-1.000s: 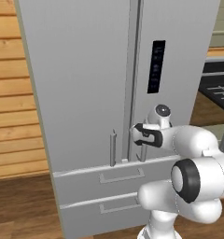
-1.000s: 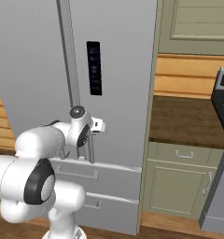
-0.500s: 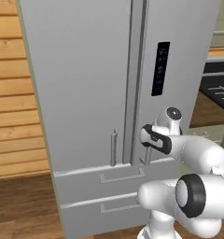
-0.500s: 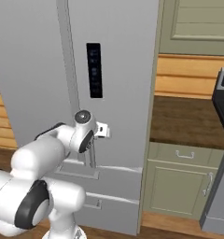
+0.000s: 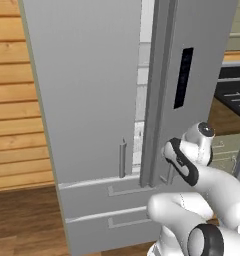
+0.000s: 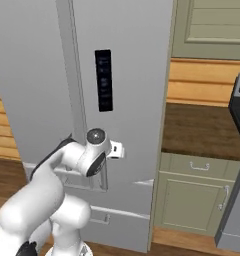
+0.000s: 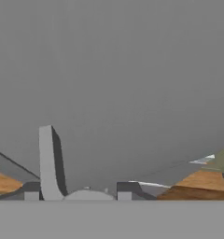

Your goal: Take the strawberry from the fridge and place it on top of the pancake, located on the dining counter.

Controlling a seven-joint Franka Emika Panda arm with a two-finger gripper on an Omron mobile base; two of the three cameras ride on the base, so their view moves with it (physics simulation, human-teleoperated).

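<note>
The fridge [image 5: 92,100] is a tall light-grey double-door unit right in front of me, also seen in the right base view [image 6: 137,100]. Its right door stands ajar, and a narrow strip of white interior [image 5: 143,90] shows in the gap. My gripper [image 5: 168,173] is at the right door's vertical bar handle [image 7: 48,158], low on the door. In the hand view the gripper [image 7: 78,190] is open, with the bar just inside its left fingertip. The strawberry is hidden inside the fridge. The pancake and the dining counter are out of view.
The left door's handle [image 5: 122,157] and two lower drawers [image 5: 107,200] sit below and left of my hand. A wood-panelled wall [image 5: 12,125] flanks the fridge on the left. On the right stand green cabinets under a brown worktop [image 6: 202,130] and a stove [image 6: 239,150].
The right fridge door has swung from shut to a small crack as my hand drew back on its handle. The fingers have spread a little wider.
</note>
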